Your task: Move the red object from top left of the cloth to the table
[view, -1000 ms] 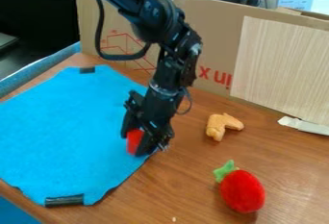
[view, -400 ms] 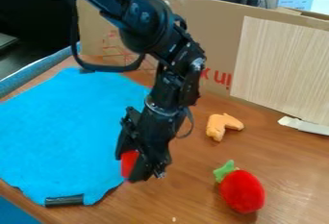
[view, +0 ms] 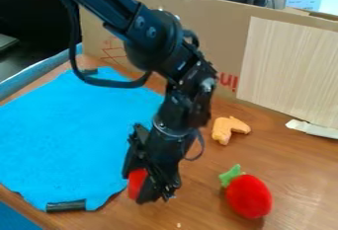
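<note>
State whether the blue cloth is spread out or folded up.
Spread out: the blue cloth lies flat and wide on the table, with a black piece at its near edge.

Bright, even light; soft shadow beside red plush toy (view: pixel 249 197); small highlights on black arm (view: pixel 155 41)

A brown wooden worktop (view: pixel 201 194) is carrying a blue cloth (view: pixel 66 130).
Right of it, a bent orange toy (view: pixel 223 127) is lying behind a red toy (view: pixel 249 197) with a green top.
</note>
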Controlling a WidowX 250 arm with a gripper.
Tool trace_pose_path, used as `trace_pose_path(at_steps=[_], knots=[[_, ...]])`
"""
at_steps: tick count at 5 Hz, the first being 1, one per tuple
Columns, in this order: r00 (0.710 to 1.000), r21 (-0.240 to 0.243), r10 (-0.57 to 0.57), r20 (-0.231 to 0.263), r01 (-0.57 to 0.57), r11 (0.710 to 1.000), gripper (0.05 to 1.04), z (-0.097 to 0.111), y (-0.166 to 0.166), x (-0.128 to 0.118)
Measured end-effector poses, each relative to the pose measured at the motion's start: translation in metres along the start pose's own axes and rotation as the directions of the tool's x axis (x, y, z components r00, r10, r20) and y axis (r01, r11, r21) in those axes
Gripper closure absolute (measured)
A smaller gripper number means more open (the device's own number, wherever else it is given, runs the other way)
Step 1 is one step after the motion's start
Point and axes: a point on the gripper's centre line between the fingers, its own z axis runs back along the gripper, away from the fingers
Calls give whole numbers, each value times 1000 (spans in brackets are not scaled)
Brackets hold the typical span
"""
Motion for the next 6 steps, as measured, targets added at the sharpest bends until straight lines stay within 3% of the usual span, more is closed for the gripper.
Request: trace_pose_path(at_steps=[1, 2, 3, 5, 6], knots=[[1000, 8, -20, 1, 20, 1000, 460, -3, -15, -2], [1000, 18, -26, 9, 26, 999, 392, -6, -22, -2], [1000, -23, -14, -10, 14, 1000, 124, -2, -22, -4], [996, -118, -19, 82, 28, 993, 82, 53, 21, -24], [989, -71, 39, 142, -29, 997, 82, 89, 69, -45]])
